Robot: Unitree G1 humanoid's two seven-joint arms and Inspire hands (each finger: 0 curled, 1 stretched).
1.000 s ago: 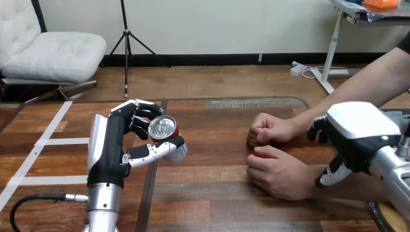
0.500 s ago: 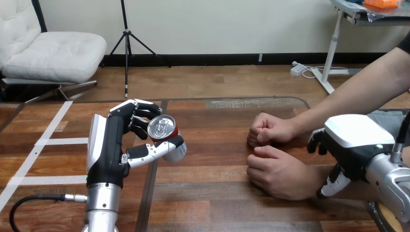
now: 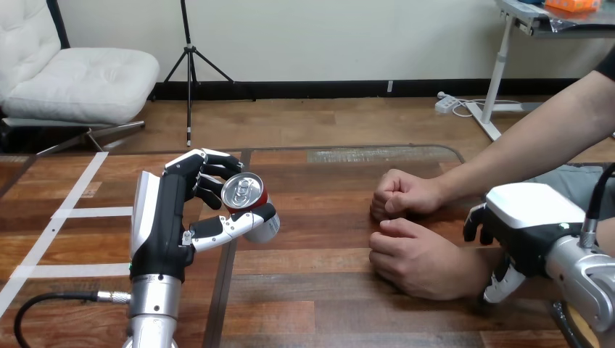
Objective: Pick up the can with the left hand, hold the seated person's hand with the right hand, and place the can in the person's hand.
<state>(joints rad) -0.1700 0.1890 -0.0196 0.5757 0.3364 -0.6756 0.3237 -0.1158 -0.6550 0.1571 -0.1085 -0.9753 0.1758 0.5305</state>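
Fingers of my left hand (image 3: 168, 217) curl round the drink can (image 3: 244, 192), centre-left. My right hand (image 3: 528, 226) has sunk lower right beside the person's nearer hand (image 3: 420, 261); whether it grips, I cannot tell.

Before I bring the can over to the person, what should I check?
1. Left hand gripping can: ok.
2. Right hand at the person's nearer wrist: ok.
3. Right hand holding that wrist: cannot tell.
4. Person's nearer hand open for the can: not ok, a fist.
5. Person's farther hand out of the way: not ok, a fist close beside the nearer one.
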